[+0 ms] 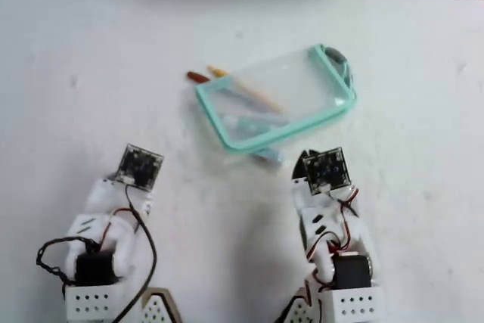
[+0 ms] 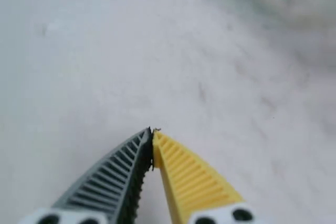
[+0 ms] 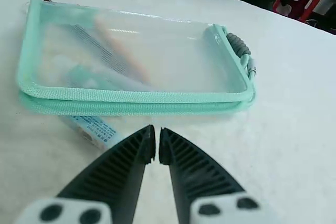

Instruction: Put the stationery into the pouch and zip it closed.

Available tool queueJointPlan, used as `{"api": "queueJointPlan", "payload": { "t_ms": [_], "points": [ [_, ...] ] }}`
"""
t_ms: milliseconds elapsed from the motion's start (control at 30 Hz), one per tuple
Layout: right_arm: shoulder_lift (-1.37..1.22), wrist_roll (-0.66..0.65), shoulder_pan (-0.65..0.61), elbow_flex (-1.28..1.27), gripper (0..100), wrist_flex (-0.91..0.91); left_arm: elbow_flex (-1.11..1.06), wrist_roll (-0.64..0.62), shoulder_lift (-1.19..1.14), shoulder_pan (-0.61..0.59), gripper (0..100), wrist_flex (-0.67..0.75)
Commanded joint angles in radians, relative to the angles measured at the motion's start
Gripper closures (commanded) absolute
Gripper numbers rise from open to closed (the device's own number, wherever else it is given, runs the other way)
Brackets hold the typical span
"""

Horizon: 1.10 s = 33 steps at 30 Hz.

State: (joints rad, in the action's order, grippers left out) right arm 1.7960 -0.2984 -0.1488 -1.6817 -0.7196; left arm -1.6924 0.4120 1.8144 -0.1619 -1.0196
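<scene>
Right arm [image 1: 329,209] sitting just before pouch [image 3: 136,66], jaws together, left arm [image 1: 113,217] jaws together too, pens [image 1: 253,94] lying under pouch

The pouch [image 1: 276,100] is clear with mint-green trim and a grey handle [image 1: 336,57]. The stationery [image 1: 249,90] shows red, yellow-orange and pale blue. The left gripper [image 2: 153,132] has 1 grey and 1 yellow ribbed finger; the right gripper [image 3: 156,132] has 2 black ones. The table [image 1: 76,51] is white.

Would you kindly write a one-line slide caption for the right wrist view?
Shut right gripper facing the clear, mint-trimmed pouch, a blue stationery item sticking out at its near edge.
</scene>
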Motion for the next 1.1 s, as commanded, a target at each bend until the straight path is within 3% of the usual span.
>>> {"api": "queueJointPlan", "payload": {
  "t_ms": [0, 333, 600, 767, 1067],
  "points": [
    [0.005, -0.012, 0.013, -0.009, 98.1, 0.002, 0.107, 0.002, 0.008, 0.054, 98, -0.035],
    [0.004, -0.012, 0.044, -0.009, 98.1, 0.002, 0.232, -0.163, 0.008, 0.125, 98, 0.066],
    [0.004, -0.012, 0.045, -0.009, 98.1, -0.004, 0.163, -0.17, 0.008, 0.283, 98, 0.299],
    [0.004, -0.012, 0.044, -0.009, 98.1, -0.004, 0.048, -0.17, 0.008, 0.303, 98, 0.379],
    [0.002, -0.014, 0.005, -0.009, 98.1, -0.025, 0.064, -0.12, 0.008, 0.317, 98, 0.276]
  ]
}}
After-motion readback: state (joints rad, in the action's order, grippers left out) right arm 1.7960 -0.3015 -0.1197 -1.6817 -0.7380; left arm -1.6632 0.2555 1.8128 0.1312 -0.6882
